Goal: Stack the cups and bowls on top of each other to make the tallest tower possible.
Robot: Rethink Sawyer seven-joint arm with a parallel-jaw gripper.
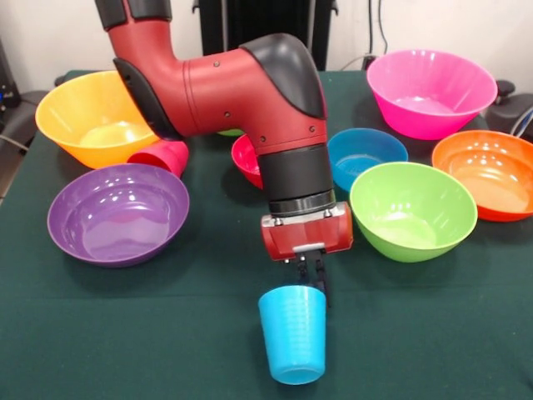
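- At the sky-blue cup's [292,333] rim: gripper [311,277] sits just above and behind it, dark fingers reaching down to the back edge of the rim. Can't tell if they're open, closed, or pinching the cup wall; the rim hides the tips.
- Sky-blue cup is tilted, mouth up toward the gripper, base toward the camera, on the green table [166,333]. Can't tell if the base touches the cloth.
- Up from the cup: red wrist block and black collar, then the arm's [241,87] red elbow, which blocks a lot of the table behind it.
- Small red bowl [246,160], up-left of the cup: only its left part shows, rest hidden by the arm.
- Small blue bowl [366,156], up-right of the cup: left edge covered by the wrist.
- Lime green bowl [413,210], right of the cup, fully visible. A sliver of green under the elbow may be a second one; too little shows.
- Red cup [163,157], up-left of the cup, on its side, partly under the arm, against the yellow-orange bowl [92,117].
- Purple bowl [118,212], left of the cup, clear view.
- Pink bowl [430,90], far up-right, intact.
- Orange bowl [491,172], right, cut off by the frame edge.
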